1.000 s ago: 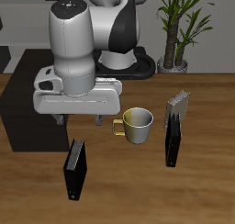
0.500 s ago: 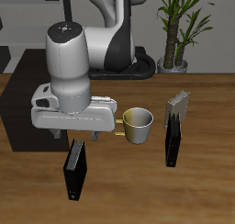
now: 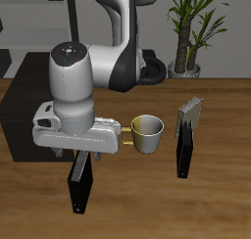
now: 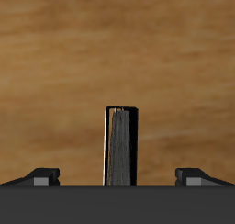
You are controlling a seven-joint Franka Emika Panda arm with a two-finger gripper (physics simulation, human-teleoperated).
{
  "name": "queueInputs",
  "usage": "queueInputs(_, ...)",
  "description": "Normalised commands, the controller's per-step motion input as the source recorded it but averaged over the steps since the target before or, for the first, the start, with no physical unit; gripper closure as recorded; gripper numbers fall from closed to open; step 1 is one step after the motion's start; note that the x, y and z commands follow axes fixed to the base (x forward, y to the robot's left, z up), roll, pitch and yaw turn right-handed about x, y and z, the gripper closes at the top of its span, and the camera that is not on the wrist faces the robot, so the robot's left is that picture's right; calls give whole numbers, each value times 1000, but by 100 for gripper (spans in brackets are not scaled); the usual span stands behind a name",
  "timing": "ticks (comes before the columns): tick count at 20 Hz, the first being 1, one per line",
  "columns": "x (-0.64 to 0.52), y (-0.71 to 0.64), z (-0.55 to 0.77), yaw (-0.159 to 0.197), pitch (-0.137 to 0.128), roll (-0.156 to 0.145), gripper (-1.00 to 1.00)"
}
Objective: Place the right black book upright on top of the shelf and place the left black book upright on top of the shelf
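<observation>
Exterior view: the gripper (image 3: 81,157) has dropped lower over the last sec, now right above the right black book (image 3: 80,182), which stands upright on the table near the front edge, in front of the shelf (image 3: 22,116) — looks like approach for the 1st grasp. Left black book (image 3: 183,146) stands past the cup (image 3: 147,133), untouched. Wrist view adds what the arm hides: fingers wide apart, nothing held, book (image 4: 120,145) centred between them.

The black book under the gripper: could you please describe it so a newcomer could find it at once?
Start at the low matte black shelf at the wooden table's edge. Just in front stands a slim black book, upright, directly beneath the open gripper. Unlike the other black book beyond the cream mug, no grey book adjoins it.
</observation>
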Motion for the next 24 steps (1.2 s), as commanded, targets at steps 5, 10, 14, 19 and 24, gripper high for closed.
queueInputs(5,1,-36,-224,-16,29,-4,-100)
queueInputs(10,0,-108,-208,-9,32,-21,-100)
queueInputs(14,-16,-73,-246,-6,34,-9,-100)
queueInputs(19,5,52,-320,22,36,28,100)
queueInputs(24,-22,23,-41,-7,10,-3,100)
